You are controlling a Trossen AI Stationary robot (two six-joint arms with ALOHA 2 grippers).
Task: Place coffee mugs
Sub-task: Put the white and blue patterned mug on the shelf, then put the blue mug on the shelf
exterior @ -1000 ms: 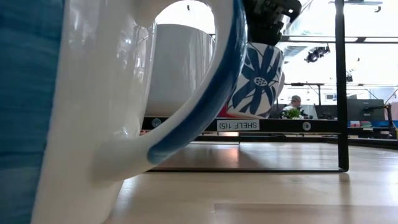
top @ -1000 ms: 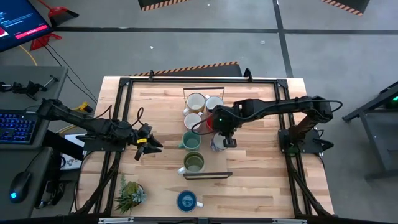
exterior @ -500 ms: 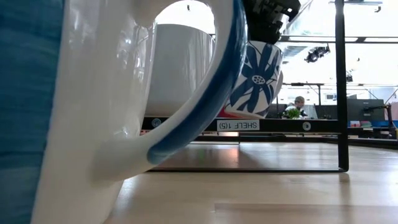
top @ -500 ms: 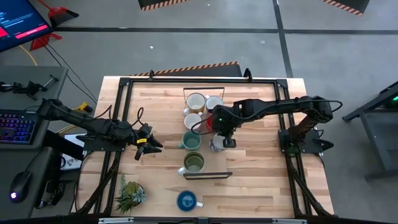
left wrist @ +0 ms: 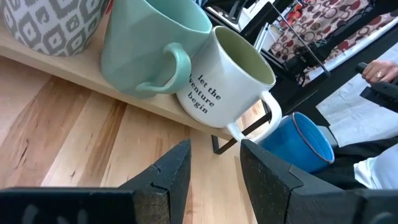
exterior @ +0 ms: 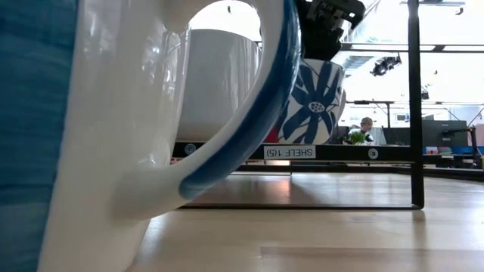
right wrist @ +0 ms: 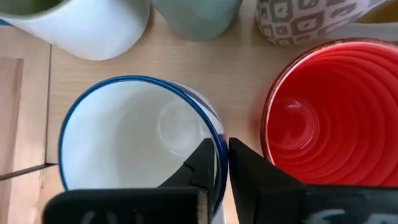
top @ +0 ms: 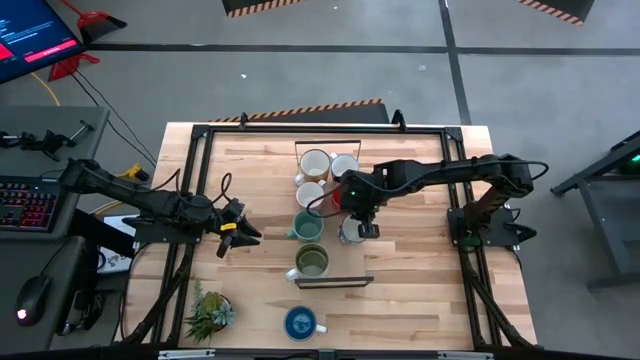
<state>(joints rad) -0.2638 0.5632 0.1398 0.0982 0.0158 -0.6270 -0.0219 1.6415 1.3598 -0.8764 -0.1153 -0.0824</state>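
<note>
The right pincer is closed on the rim of a white mug with a blue rim, one finger inside the rim and one outside, as the right wrist view shows. In the low view this mug carries a blue flower pattern and sits at the level of the black shelf labelled SHELF 1(5); whether its base touches the shelf cannot be determined. The red mug stands just beside the held mug. On the far side of the held mug stand a teal-green mug, an olive-green mug and a grey-patterned mug. Two cream mugs occupy the far end of the shelf from the held mug. A blue mug stands on the surface, well apart from the shelf, with a spiky potted plant near it. The left pincer hovers beside the teal-green mug, fingers slightly apart and holding nothing
</note>
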